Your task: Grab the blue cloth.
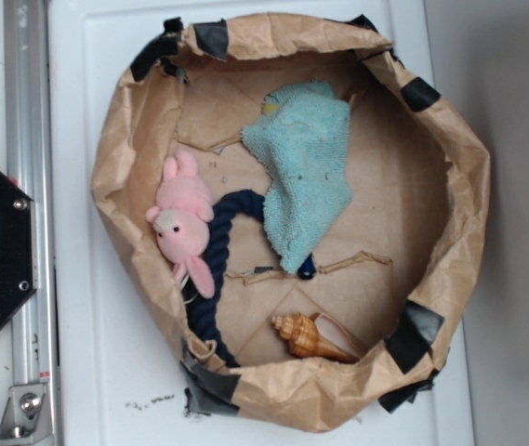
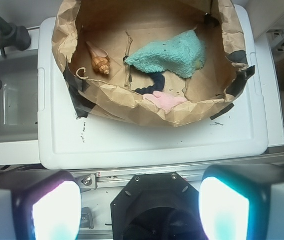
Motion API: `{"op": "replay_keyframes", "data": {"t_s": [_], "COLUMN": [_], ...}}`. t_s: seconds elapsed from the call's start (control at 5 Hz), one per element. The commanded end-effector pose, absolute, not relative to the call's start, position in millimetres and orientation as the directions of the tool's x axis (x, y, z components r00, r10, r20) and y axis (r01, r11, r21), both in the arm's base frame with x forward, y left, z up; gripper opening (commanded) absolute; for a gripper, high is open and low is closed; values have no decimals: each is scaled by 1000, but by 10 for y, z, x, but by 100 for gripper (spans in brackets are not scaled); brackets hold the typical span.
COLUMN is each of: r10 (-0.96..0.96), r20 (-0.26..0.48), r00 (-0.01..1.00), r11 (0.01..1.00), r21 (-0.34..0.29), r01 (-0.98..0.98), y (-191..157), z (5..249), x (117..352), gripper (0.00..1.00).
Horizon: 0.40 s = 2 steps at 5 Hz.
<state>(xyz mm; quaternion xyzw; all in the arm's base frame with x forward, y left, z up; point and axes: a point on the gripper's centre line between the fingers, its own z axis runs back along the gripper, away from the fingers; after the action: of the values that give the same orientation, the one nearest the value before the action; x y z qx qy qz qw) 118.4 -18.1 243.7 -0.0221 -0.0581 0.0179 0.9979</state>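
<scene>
The blue cloth (image 1: 303, 167) is a light teal terry towel lying crumpled in the far part of a brown paper basket (image 1: 115, 149); its lower corner drapes over a dark navy rope (image 1: 236, 216). The wrist view shows the same blue cloth (image 2: 170, 54) spread inside the basket (image 2: 146, 107). My gripper (image 2: 139, 210) hangs well back from the basket, above the black robot base (image 2: 154, 200). Its two glowing pads (image 2: 56, 211) stand wide apart with nothing between them. The gripper does not appear in the exterior view.
A pink plush bunny (image 1: 185, 228) lies by the basket's left wall, partly on the rope. A tan seashell (image 1: 312, 336) rests at the near side. The basket sits on a white lid (image 2: 146, 142). A grey sink (image 2: 7, 105) is at the left.
</scene>
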Motion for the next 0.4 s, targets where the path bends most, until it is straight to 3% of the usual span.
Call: {"op": "replay_keyframes", "data": {"t_s": [0.0, 0.2], "r10": [38, 229], "r20": [115, 120], "r00": [993, 966], "r11": [998, 971], "r21": [-46, -93], "r01": [-33, -218], "y": [-181, -44], "z": [2437, 2016], "x": [1184, 1686], "gripper": [100, 100]}}
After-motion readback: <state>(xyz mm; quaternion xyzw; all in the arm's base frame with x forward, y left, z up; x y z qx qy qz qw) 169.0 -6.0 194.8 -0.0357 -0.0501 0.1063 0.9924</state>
